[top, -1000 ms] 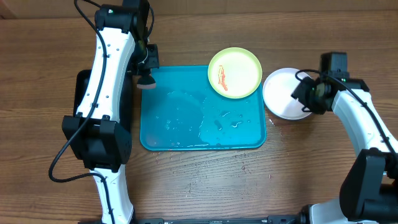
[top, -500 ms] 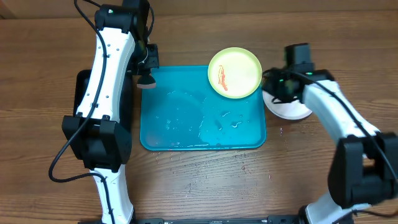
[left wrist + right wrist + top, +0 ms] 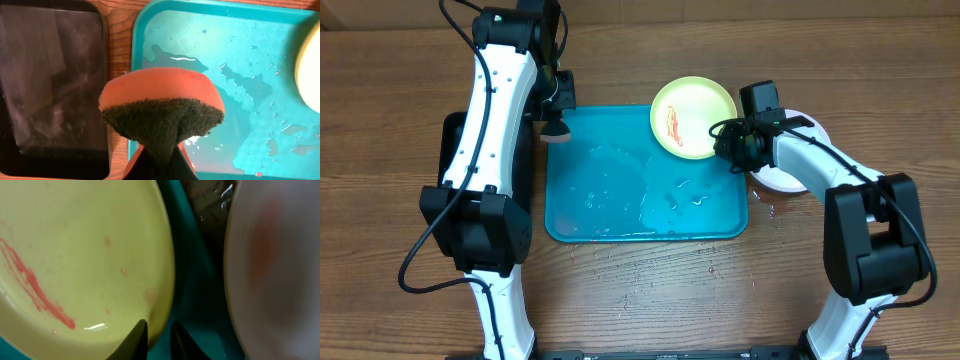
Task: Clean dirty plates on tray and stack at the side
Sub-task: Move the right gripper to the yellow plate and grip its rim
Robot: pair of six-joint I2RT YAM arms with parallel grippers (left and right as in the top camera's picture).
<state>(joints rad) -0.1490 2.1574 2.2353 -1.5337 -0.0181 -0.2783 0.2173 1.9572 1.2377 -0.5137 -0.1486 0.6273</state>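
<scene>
Right claw (image 3: 159,332) was down at the right rim of the yellow plate (image 3: 693,118), one finger over the inside and one outside. The gap was narrow, and honestly I couldn't tell from my wrist cam whether it had bitten on the rim or was just straddling it. That plate sat at the tray's (image 3: 620,215) far right corner, hanging out over the far rim, with its red smear (image 3: 35,287) unwiped. The white plate (image 3: 270,270) was off the tray, just beside its right edge and very close to my outer finger. My worries were these. The grip was thin, right at the edge of a shallow plastic plate, and there was water (image 3: 685,195) pooled on the tray near it. So the rim could've squirted out of the fingers, or the plate could've skated further off that corner if I'd pushed instead of pinched. Any swing to the right could've clipped the white plate and shoved it. Left claw (image 3: 160,162) was clamped on the sponge (image 3: 161,92), hovering over the tray's far left corner next to the black tray (image 3: 50,75), well apart from the yellow plate. If I'd scrubbed with a loose hold on the other side, I figured the plate would just spin or slide.
</scene>
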